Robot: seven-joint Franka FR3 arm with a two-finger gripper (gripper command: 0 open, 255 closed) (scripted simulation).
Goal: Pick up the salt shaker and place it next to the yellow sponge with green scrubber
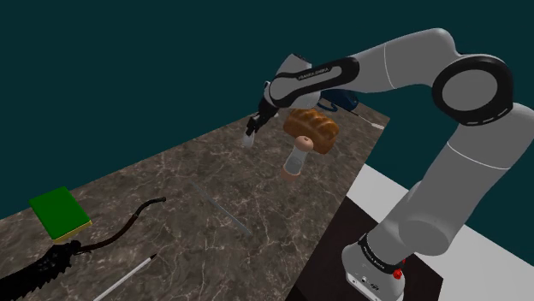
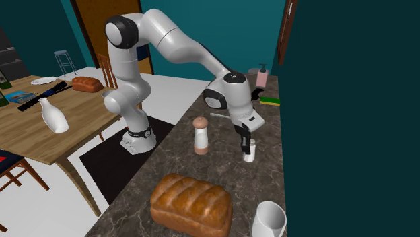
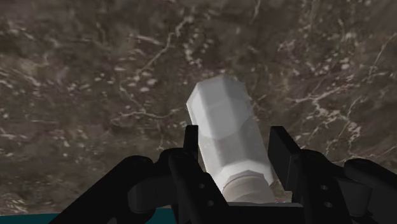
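The dark marbled stone table [image 1: 171, 184] carries a yellow rectangular sponge with a green scrubber top [image 1: 60, 212]. My black gripper [image 3: 236, 135] is clamped on the small white faceted salt shaker [image 3: 219, 114], well apart from that sponge.

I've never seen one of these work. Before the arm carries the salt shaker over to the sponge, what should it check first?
1. Salt shaker in the gripper: ok, a finger sits against each side in the wrist view.
2. Shaker lifted off the counter: cannot tell; it looks about level with the counter.
3. Sponge found: ok, green side up, towards the shoulder view's left.
4. Bare counter beside the sponge: ok.
5. Brown-topped grinder apart from the gripper: ok.
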